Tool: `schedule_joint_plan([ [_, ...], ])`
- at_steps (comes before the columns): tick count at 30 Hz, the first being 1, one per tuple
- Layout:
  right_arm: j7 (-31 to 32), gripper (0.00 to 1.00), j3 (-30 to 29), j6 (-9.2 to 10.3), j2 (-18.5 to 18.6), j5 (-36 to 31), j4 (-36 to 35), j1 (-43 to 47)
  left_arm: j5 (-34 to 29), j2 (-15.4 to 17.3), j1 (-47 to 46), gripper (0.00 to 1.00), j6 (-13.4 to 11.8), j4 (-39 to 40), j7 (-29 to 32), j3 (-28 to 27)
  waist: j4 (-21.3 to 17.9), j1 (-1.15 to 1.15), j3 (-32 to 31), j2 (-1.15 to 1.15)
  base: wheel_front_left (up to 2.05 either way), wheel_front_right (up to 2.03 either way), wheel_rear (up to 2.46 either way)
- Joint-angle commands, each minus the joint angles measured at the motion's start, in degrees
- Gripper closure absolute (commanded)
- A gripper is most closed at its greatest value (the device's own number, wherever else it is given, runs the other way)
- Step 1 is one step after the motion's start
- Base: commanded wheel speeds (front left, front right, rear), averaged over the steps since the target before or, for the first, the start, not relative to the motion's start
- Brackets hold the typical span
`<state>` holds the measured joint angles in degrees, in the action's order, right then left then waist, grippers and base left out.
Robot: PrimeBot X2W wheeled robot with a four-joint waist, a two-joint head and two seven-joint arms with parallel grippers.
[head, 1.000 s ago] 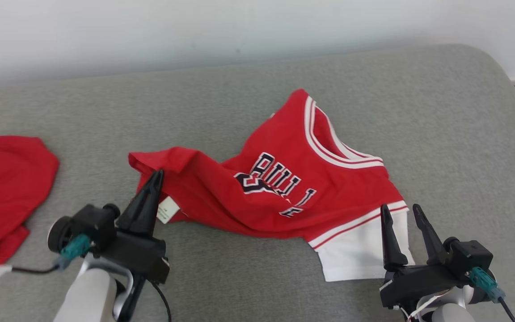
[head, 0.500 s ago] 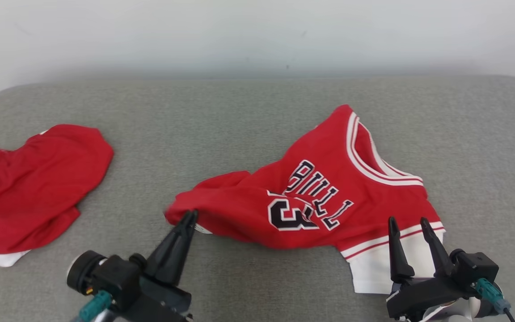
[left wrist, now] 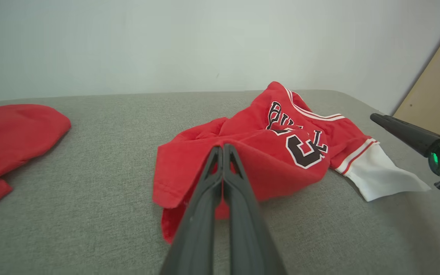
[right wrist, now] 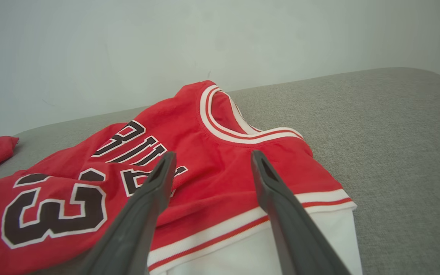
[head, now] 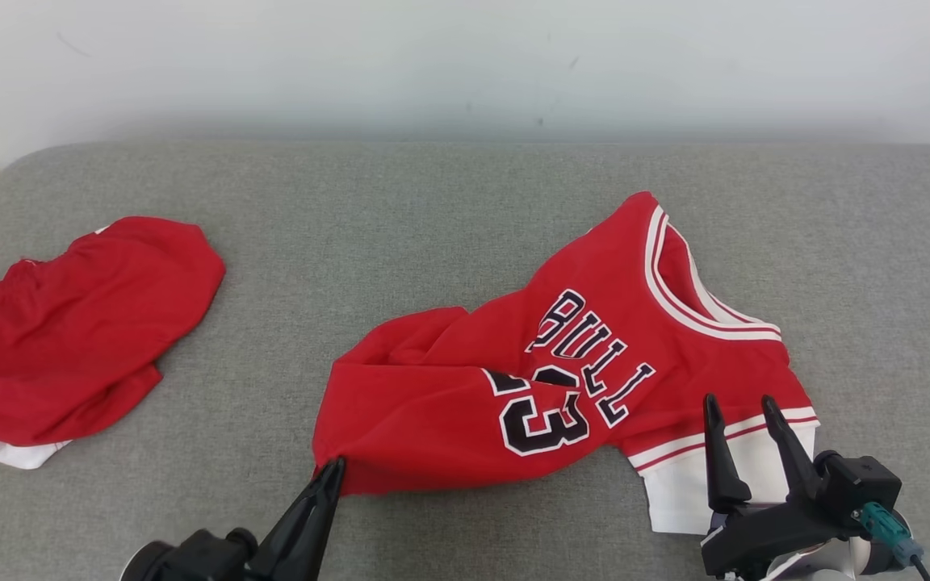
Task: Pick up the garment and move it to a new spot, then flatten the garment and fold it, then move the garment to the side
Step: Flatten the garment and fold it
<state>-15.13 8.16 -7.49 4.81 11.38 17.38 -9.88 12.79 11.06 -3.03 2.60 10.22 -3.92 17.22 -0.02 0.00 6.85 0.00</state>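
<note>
Left gripper point(head: 333, 466) pinches the rumpled red knit jersey point(head: 465, 403); right gripper point(head: 738, 399) gapes, holding nothing.

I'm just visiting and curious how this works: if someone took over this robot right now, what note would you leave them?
Left gripper: shut, pinching the near corner of the red Bulls jersey.
Right gripper: open, holding nothing, poised over the jersey's white panel.
Jersey: rumpled on the grey cushion, lettering and number facing up. A second red garment lies apart at the far left.
Done: jersey gripped at one corner.
Left: flatten it, fold it, then move it to the side.
</note>
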Motion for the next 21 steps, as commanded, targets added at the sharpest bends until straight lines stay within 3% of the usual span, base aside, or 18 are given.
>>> schedule_joint_plan([
  [1, -0.07, 0.0, 0.11, -0.01, 0.37, 0.09, 0.01, -0.03, 0.87, 0.19, 0.33, 1.0, 0.02, -1.47, -1.33, -0.47, -0.27, 0.0, 0.01, 0.0, 0.0, 0.0, 0.0],
  [8, -0.07, 0.0, 0.5, -0.01, 0.73, 0.23, 0.0, -0.84, 2.18, 0.04, -4.15, 1.0, 0.7, -6.44, -4.24, -1.68, -1.12, 0.0, 0.71, 0.0, 0.0, 0.0, 0.0],
  [21, -0.07, 0.0, 1.35, -0.01, 0.76, 0.25, 0.87, -2.35, 3.53, 0.7, -17.33, 1.0, 2.57, -23.95, -9.77, -3.88, -4.94, 0.0, 2.72, 0.0, 0.0, 0.0, 0.0],
])
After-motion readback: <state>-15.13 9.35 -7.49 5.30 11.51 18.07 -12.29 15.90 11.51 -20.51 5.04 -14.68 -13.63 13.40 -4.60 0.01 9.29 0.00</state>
